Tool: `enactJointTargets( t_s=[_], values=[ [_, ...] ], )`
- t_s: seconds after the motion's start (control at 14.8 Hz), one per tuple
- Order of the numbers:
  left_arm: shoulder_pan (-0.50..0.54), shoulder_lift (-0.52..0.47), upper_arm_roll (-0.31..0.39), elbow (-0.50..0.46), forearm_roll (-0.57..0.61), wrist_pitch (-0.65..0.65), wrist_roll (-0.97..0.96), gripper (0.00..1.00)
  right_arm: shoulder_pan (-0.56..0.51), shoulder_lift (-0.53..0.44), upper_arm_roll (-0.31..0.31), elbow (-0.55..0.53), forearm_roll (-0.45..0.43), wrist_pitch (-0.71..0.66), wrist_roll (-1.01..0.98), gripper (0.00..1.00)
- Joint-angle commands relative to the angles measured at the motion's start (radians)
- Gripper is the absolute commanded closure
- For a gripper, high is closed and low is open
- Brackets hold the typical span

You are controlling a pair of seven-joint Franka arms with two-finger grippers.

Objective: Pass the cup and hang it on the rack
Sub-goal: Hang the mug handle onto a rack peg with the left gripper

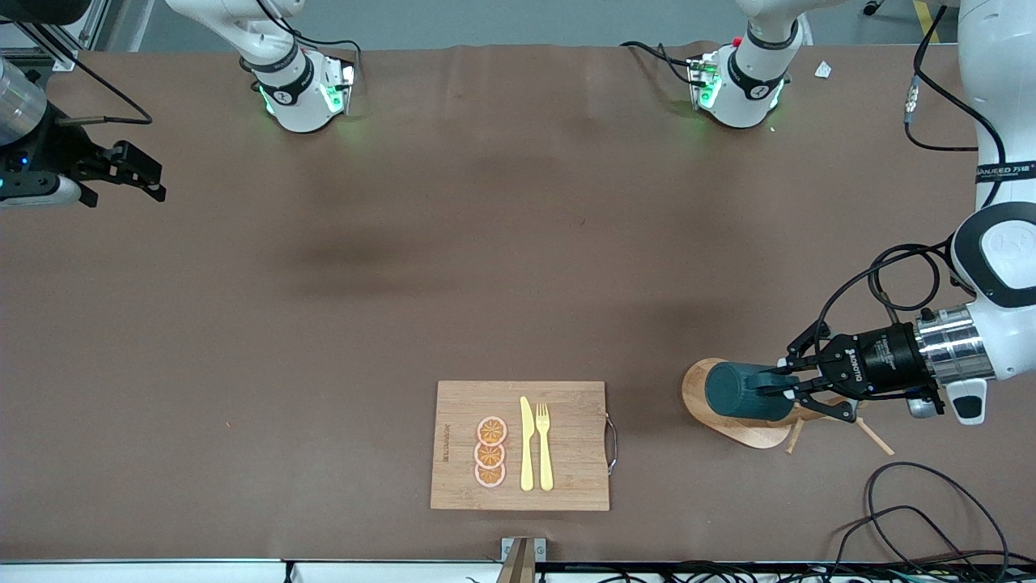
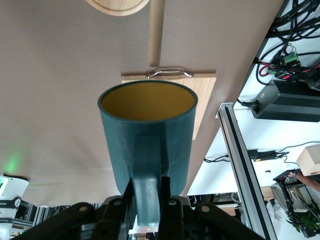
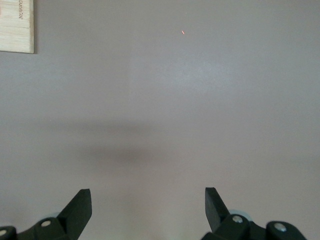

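Four arms in the front view. Left tool at lower right of the frame, pinching the cup by its handle, cup on its side in the air over the rack. Cup mouth points down toward the rack, yellow inside visible in the left wrist view. Rack base shows under the cup, thin pegs stick out below the tool toward the lower right. Right tool at upper left of the frame, over bare tabletop, fingers spread, holding nothing, arm waiting. Board lies at lower center, near the front camera, metal handle on the edge facing the rack. On the board: three orange slices in a column, yellow knife and fork beside them.
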Motion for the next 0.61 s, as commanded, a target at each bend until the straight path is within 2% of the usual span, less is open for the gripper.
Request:
enactJointTargets(
  t_s=[0.0,0.54],
  values=[
    [0.018,0.002,-0.001,-0.002,0.027,0.0,0.016,0.98,-0.014,0.019,0.007,0.026,-0.002,-0.014,-0.006,0.0],
    [0.038,0.006,-0.001,-0.004,0.115,-0.002,0.053,0.96,-0.016,0.021,0.007,0.027,-0.002,-0.014,-0.006,0.0]
  ],
)
